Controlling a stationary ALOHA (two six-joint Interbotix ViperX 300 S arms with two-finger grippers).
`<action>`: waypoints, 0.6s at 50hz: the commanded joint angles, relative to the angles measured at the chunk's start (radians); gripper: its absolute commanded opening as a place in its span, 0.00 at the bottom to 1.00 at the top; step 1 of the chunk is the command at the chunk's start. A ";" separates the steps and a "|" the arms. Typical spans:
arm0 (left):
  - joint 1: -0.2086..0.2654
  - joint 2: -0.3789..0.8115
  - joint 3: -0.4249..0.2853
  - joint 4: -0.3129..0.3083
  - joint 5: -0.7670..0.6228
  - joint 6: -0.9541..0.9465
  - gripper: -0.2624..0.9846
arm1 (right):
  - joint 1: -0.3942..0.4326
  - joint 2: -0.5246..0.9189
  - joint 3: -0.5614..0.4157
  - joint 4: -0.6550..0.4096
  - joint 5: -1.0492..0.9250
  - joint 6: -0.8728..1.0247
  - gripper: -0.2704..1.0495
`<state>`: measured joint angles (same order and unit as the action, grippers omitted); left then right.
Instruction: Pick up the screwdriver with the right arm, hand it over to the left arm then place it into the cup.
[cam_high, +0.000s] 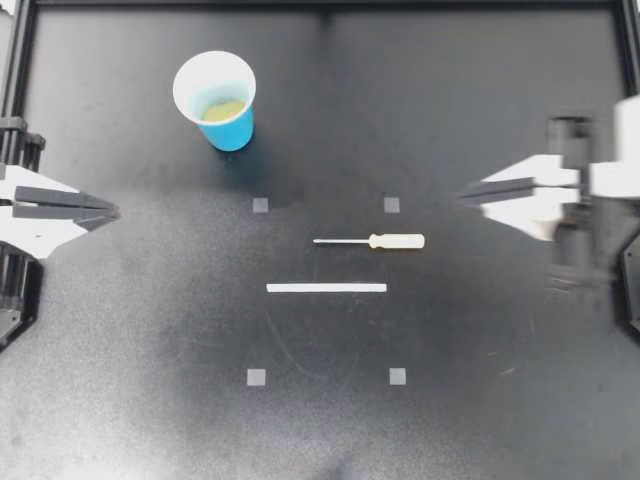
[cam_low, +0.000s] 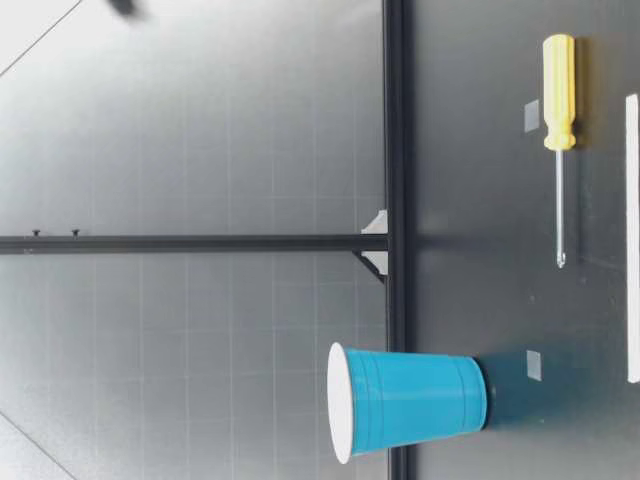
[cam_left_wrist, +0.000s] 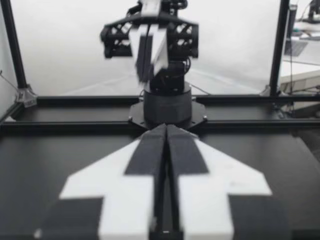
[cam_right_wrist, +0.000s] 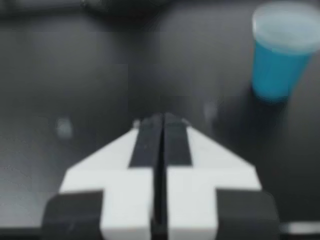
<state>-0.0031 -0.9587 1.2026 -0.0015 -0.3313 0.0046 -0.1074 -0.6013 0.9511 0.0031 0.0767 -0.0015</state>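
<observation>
Status: nothing done yet, as far as I can see.

- The left gripper (cam_high: 112, 210) sits at its own edge of the table (cam_high: 150, 420). Its fingers are pressed together with nothing in them, and the left wrist view confirms that. It is well apart from everything else.
- The cup (cam_high: 232, 133) is blue with a white rim. It stands upright on the left half of the table, towards the far side. There is no screwdriver in it, and the greenish patch at the bottom is too small to identify.
- The screwdriver (cam_high: 375, 241) lies flat at mid-table inside the four grey squares (cam_high: 260, 205), just beyond the white strip (cam_high: 326, 288) and parallel to it. The yellow handle points to the robot's right and the shaft tip points left. Nothing is touching it.
- The right gripper (cam_high: 465, 197) is at the right side, above the table, with its tips aimed towards the middle. Its fingers are closed and empty. It is nearer the handle than the left gripper is, but well short of it. The right wrist view shows the cup ahead and off to one side, and no screwdriver.

All three steps are left: right pick, handover to the left arm, drop in the cup. My read is that the right gripper has to open first, then come down over the handle end, which faces it.
</observation>
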 joint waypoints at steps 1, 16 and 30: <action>-0.003 0.008 -0.014 -0.002 -0.009 0.000 0.29 | -0.009 0.075 -0.074 -0.009 0.083 -0.003 0.26; -0.003 0.011 -0.009 -0.002 -0.009 0.002 0.29 | -0.017 0.347 -0.215 -0.067 0.233 -0.003 0.51; -0.003 0.011 -0.005 -0.002 -0.009 0.000 0.29 | -0.021 0.532 -0.331 -0.135 0.400 -0.005 0.70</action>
<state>-0.0031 -0.9541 1.2118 -0.0015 -0.3313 0.0046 -0.1212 -0.0966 0.6657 -0.1243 0.4449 -0.0061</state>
